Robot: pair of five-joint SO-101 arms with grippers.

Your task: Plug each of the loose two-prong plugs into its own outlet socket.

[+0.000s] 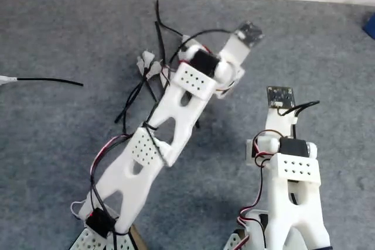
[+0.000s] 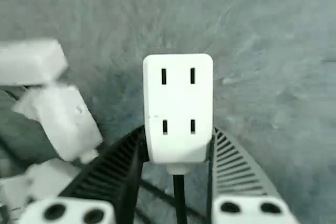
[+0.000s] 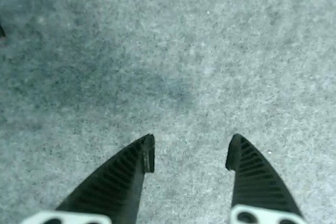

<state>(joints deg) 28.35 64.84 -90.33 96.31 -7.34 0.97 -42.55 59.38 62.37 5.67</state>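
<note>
Left gripper (image 2: 177, 136): closed on the lower end of a white outlet block (image 2: 177, 93), two slot pairs showing, black cord (image 2: 179, 200) leaving its base. Loose white plugs (image 2: 60, 121): just beside the block, on the grey surface (image 2: 273, 51). Right gripper (image 3: 190, 153): fingers spread apart above the surface.

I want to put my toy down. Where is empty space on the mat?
Bare grey mat lies between the loose black cord and the left arm, and ahead of the open right gripper. It is crowded around the white plugs and tangled cords.
</note>
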